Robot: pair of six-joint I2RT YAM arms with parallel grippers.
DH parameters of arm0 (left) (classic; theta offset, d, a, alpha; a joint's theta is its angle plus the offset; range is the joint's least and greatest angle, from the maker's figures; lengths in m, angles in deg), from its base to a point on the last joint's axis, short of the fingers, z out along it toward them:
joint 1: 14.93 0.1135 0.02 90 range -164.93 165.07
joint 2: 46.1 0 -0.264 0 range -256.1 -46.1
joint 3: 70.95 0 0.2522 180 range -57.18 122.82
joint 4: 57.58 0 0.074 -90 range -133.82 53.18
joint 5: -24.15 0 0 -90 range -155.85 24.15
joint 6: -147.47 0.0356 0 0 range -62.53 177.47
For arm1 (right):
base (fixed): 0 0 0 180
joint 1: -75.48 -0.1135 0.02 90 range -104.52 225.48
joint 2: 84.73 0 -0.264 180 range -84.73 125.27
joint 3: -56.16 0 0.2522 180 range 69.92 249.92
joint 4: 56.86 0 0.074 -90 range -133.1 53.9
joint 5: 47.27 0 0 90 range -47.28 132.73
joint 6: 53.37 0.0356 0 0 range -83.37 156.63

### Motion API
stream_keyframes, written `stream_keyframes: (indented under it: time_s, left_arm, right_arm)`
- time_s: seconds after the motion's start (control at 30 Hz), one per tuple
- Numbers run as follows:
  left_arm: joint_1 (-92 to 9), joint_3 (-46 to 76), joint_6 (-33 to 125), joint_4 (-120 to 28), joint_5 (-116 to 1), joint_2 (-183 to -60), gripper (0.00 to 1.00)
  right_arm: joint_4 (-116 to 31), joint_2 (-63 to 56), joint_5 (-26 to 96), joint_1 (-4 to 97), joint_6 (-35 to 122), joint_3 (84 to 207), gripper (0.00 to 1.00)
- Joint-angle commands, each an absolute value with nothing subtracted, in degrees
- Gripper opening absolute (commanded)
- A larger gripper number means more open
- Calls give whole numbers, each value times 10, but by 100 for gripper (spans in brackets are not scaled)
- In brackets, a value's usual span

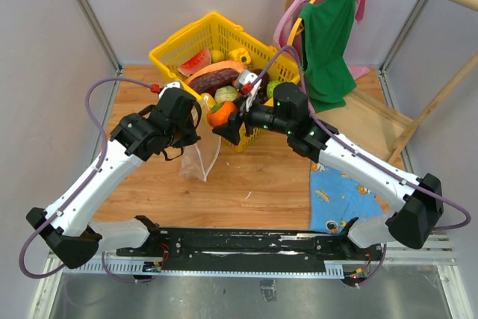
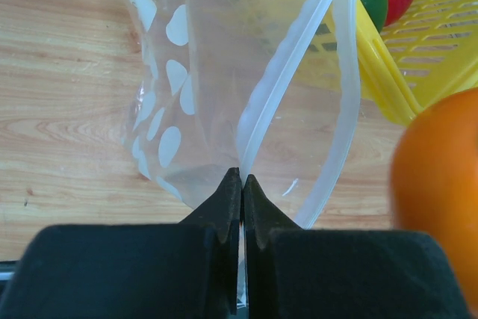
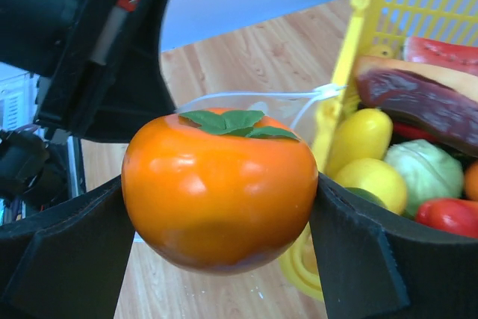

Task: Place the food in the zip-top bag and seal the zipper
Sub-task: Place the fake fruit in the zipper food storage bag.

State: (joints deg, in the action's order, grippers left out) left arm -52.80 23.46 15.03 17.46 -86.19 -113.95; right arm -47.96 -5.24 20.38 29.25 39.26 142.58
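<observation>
The left gripper (image 2: 241, 178) is pinched shut on the zipper (image 2: 293, 69) of the zip-top bag (image 1: 200, 156), which hangs with its mouth open over the bench (image 1: 261, 177). Just beside it, the right gripper (image 3: 220, 218) clamps an orange toy fruit (image 3: 216, 162) (green leaves on top) near the bag's mouth. More food (image 1: 213, 78) fills the yellow basket (image 1: 168, 48).

Glossy orange toy persimmon (image 3: 220, 188) with green leaves, held aloft at one o'clock of a clear white-dotted bag (image 2: 168, 110) hanging upright, its zipper (image 2: 286, 72) parted open.
</observation>
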Motion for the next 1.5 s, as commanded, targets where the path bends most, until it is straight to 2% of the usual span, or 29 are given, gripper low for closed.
stream_keyframes:
  time_s: [0.0,0.5,0.7,0.8,1.1,1.47]
  left_arm:
    - [-521,236,158,156,-854,-1123,0]
    - [-521,224,155,140,-836,-1102,0]
    - [-521,218,155,130,-823,-1100,0]
    - [-521,214,154,126,-820,-1098,0]
    - [-521,211,146,128,-822,-1087,0]
    - [-520,214,158,137,-798,-1048,0]
  right_arm:
    - [-515,-38,178,264,363,1418,48]
    - [-487,26,165,243,328,1401,50]
    - [-475,42,148,235,319,1410,61]
    - [-469,47,136,230,316,1415,63]
    - [-515,18,93,226,313,1380,64]
    - [-581,-34,139,221,302,1337,62]
